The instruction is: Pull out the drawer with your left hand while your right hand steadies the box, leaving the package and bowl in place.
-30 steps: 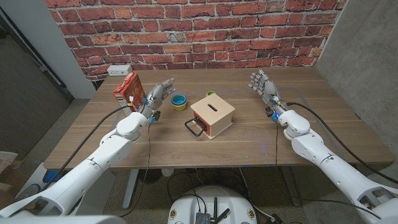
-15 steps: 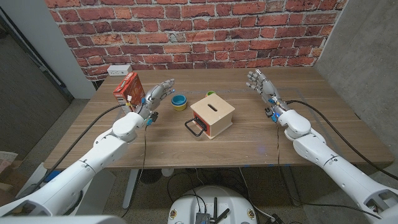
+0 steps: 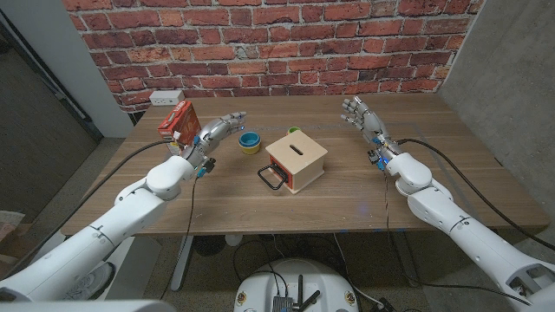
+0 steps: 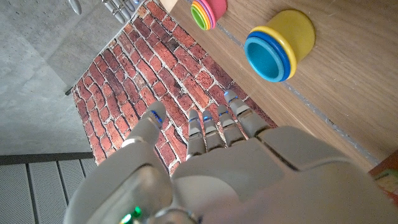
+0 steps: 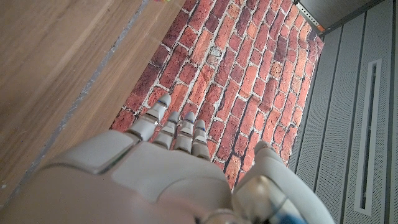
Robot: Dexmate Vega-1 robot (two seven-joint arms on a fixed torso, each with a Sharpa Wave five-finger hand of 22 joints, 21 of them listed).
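Observation:
A small wooden box point(image 3: 299, 158) with a slot in its top stands mid-table, its drawer closed and the black drawer handle point(image 3: 271, 178) facing the near left. A yellow bowl with a blue inside point(image 3: 250, 142) point(image 4: 278, 45) sits just left of the box. The red package point(image 3: 178, 121) stands upright further left. My left hand point(image 3: 218, 132) point(image 4: 224, 162) hovers open between package and bowl, fingers spread and holding nothing. To the right of the box my right hand point(image 3: 362, 116) point(image 5: 161, 168) is raised and open, well apart from the box.
A small stack of coloured cups point(image 4: 208, 9) point(image 3: 293, 131) sits just behind the box. The brick wall point(image 3: 277, 43) runs along the table's far edge, with a white outlet point(image 3: 166, 97) at its left. Bare wooden table point(image 3: 364, 195) lies in front of the box.
My left arm has drawn back to the left, the hand shifting slightly toward the package. My right hand has drifted a little left and farther away. The box, bowl and package have not moved.

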